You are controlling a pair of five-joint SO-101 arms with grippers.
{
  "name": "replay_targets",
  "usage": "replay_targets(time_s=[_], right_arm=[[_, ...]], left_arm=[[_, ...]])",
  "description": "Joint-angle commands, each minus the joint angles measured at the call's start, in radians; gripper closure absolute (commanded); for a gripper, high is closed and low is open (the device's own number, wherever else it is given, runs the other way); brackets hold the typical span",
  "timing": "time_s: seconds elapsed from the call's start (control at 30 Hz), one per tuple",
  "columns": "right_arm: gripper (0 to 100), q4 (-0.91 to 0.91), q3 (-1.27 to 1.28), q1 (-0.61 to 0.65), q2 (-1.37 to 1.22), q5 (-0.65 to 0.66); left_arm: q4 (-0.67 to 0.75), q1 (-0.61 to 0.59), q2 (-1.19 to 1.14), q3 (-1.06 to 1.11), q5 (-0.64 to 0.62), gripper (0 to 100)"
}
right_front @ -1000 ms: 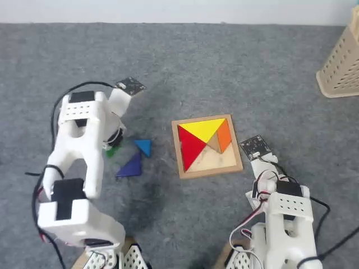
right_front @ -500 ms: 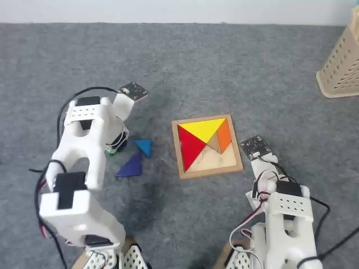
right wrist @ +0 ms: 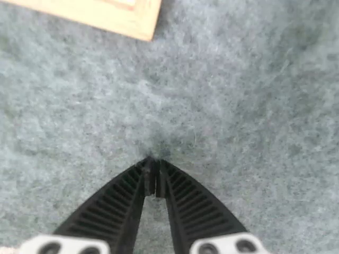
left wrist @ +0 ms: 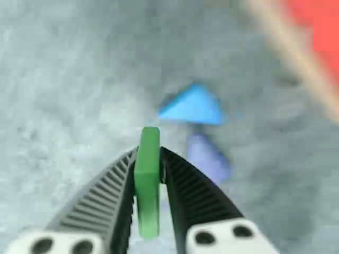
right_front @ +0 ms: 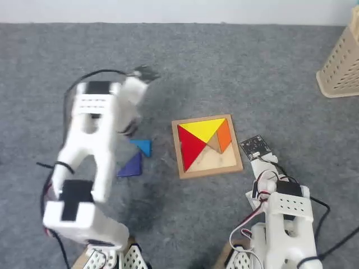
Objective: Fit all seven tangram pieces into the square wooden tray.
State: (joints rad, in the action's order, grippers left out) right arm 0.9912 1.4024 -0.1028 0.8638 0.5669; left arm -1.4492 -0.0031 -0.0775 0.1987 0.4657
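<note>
While the grey tabletop (right_front: 224,61) carries everything, the left arm (right_front: 92,145) stretches over its left half and the right arm (right_front: 286,218) sits folded at the near edge. Between them lies the square wooden tray (right_front: 210,172), holding a red triangle (right_front: 190,147), a yellow triangle (right_front: 203,130) and an orange piece (right_front: 224,135), with bare wood showing at its near side. Left of the tray, apart from it, a dark blue triangle (right_front: 132,166) and a light blue triangle (right_front: 144,147) lie near each other. The left arm's fingers (left wrist: 106,193) grasp a green piece (left wrist: 148,185) edge-on near those two. The right arm's fingers (right wrist: 119,203) are clenched on nothing, just off a tray corner.
</note>
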Motion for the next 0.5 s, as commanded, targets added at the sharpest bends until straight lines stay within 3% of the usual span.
replay_targets(time_s=[0.0,0.27,0.47], right_arm=[[99.2,-0.01,-0.002,-0.013,0.012,0.015],[99.2,-0.01,-0.002,-0.015,0.012,0.015],[99.2,-0.01,-0.002,-0.015,0.012,0.015]], left_arm=[[0.011,0.186,0.086,-0.048,-0.195,99],[0.146,0.483,-0.046,-0.048,-0.373,99],[0.207,0.539,-0.204,-0.107,-0.489,99]])
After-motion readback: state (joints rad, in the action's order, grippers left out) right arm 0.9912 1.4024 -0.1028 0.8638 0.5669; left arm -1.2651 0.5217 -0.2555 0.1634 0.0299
